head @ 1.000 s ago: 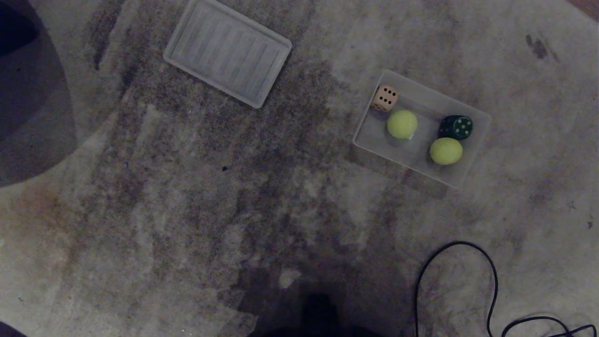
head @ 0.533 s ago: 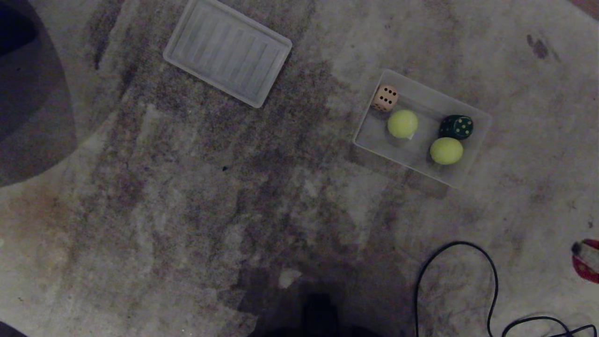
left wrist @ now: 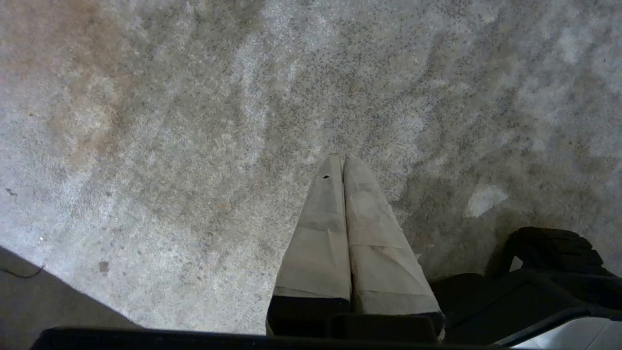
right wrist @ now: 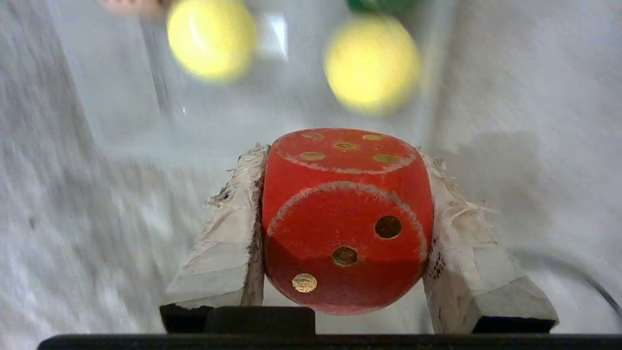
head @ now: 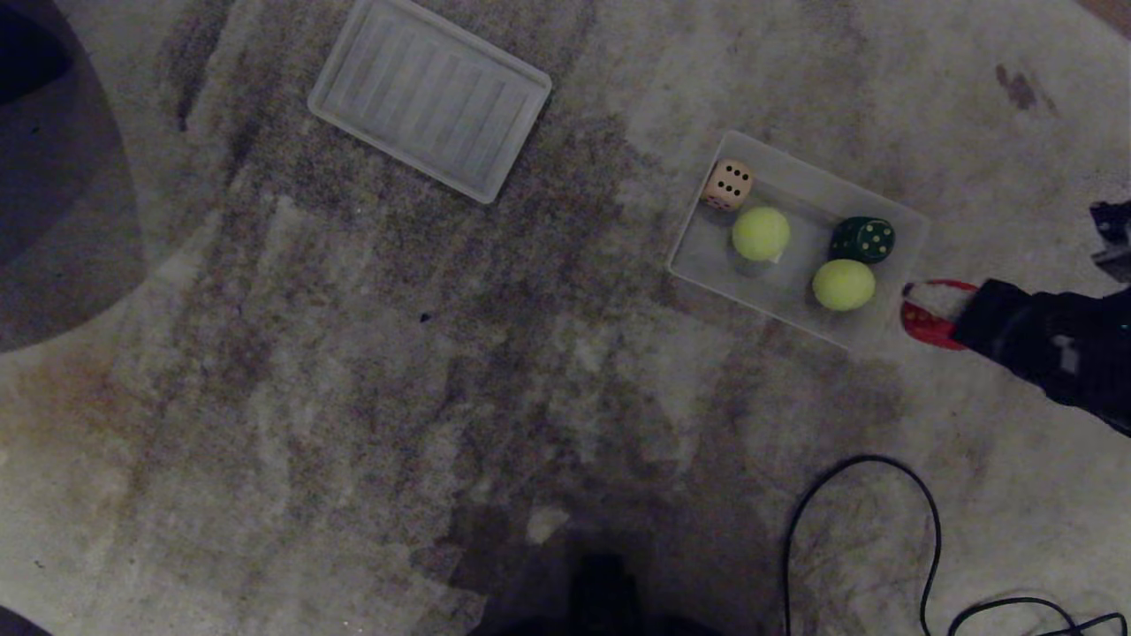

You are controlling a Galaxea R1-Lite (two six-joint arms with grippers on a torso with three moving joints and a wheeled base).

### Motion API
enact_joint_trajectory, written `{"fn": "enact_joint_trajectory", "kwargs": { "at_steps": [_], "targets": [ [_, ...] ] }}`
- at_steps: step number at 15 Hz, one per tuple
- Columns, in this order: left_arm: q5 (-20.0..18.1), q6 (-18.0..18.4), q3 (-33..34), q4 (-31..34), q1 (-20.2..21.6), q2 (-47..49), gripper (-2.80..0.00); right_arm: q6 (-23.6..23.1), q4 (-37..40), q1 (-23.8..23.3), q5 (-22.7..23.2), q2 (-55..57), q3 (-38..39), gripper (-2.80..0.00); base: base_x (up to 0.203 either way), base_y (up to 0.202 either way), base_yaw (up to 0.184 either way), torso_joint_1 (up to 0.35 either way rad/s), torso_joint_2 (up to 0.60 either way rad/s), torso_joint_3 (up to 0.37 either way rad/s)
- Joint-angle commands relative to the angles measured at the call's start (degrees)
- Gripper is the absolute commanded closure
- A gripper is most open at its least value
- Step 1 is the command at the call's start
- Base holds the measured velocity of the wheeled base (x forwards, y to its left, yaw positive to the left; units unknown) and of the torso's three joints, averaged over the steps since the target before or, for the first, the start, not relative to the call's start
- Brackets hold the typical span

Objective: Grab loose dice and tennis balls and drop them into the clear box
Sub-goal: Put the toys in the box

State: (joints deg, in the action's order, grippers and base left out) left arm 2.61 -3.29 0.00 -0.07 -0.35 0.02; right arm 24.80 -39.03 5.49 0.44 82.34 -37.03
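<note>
Carpet floor; right end effector (right wrist: 347, 233) pinched the red die (right wrist: 346, 218) just right of the clear box (head: 906, 231). Transport step; next needs carrying over rim, then releasing. Left end effector (left wrist: 344, 165) pressed together.

Setting: indoor carpeted floor, room type unclear
Evidence: worn, stained grey carpet (head: 442, 353); loose black cable (head: 928, 530) lying on it

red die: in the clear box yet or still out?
Out. The right gripper is shut on the red die, and the head view shows it just outside the clear box's right end, over the carpet, not dropped in.
</note>
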Motion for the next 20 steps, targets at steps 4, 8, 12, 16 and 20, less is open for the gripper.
{"fn": "enact_joint_trajectory", "kwargs": {
  "at_steps": [4,8,12,16,20],
  "targets": [
    [0.03,-0.05,0.09,-0.01,0.0,0.06,0.0,0.89,-18.5,0.64,0.0,18.99,-5.73,0.0,0.0,0.0,0.0,0.0,0.0,0.0],
    [0.03,-0.05,0.09,-0.01,0.0,0.06,0.0,0.79,-27.43,0.66,0.0,21.63,-6.64,-2.8,0.0,0.0,0.0,0.0,0.0,0.0],
    [0.03,-0.05,0.09,-0.01,0.0,0.06,0.0,0.69,-28.37,0.66,0.06,21.47,-6.1,-2.8,0.0,0.0,0.0,0.0,0.0,0.0],
    [0.03,-0.05,0.09,-0.01,0.0,0.06,0.0,0.7,-22.56,-0.11,0.27,11.23,-1.92,-2.8,0.0,0.0,0.0,0.0,0.0,0.0],
    [0.03,-0.05,0.09,-0.01,0.0,0.06,0.0,2.14,-7.22,-0.87,0.96,-6.41,5.1,0.0,0.0,0.0,0.0,0.0,0.0,0.0]
  ]
}}
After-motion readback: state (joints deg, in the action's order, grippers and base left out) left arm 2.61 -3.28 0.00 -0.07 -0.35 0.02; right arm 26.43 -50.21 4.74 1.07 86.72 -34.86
